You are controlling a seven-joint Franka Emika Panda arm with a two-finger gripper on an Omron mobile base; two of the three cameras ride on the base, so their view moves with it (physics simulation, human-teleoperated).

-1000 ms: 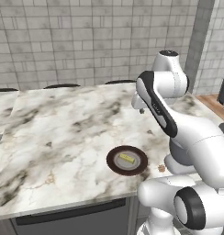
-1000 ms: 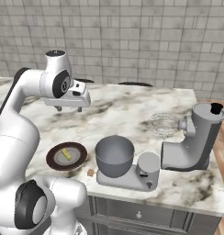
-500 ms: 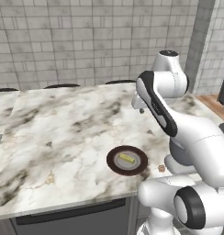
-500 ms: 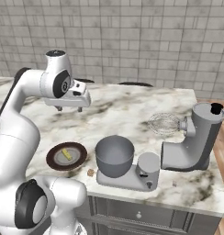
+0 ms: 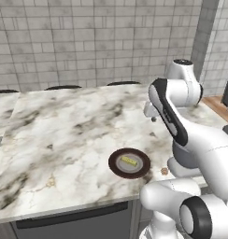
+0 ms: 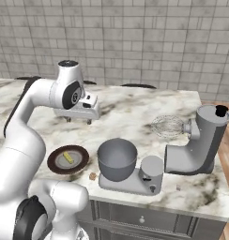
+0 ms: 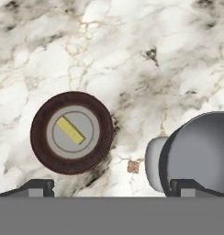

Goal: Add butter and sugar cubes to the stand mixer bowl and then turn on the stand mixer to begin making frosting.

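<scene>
The butter (image 7: pixel 70 130) is a small pale-yellow stick lying on a round dark-brown plate (image 7: pixel 39 133) on the marble counter. It also shows as butter (image 6: pixel 67 157) and butter (image 5: pixel 128 162) in the two base views. A tiny tan sugar cube (image 7: pixel 133 166) lies on the counter between the plate and the grey stand mixer bowl (image 7: pixel 201 156). That bowl (image 6: pixel 117 158) sits on the flat base of the stand mixer (image 6: pixel 201 145). My gripper (image 6: pixel 79 120) hangs open high above the counter, behind the plate, with nothing between its fingers.
A wire whisk (image 6: pixel 168 125) is fitted to the mixer's head. The plate (image 6: pixel 53 161) and the sugar cube (image 6: pixel 92 176) sit close to the counter's front edge. A grey tiled wall runs along the back. Bare marble spreads to the left of the plate (image 5: pixel 113 165).
The arm has shifted slightly to the right and a little lower. The gripper stays open. Butter, sugar cube and bowl have not moved.
</scene>
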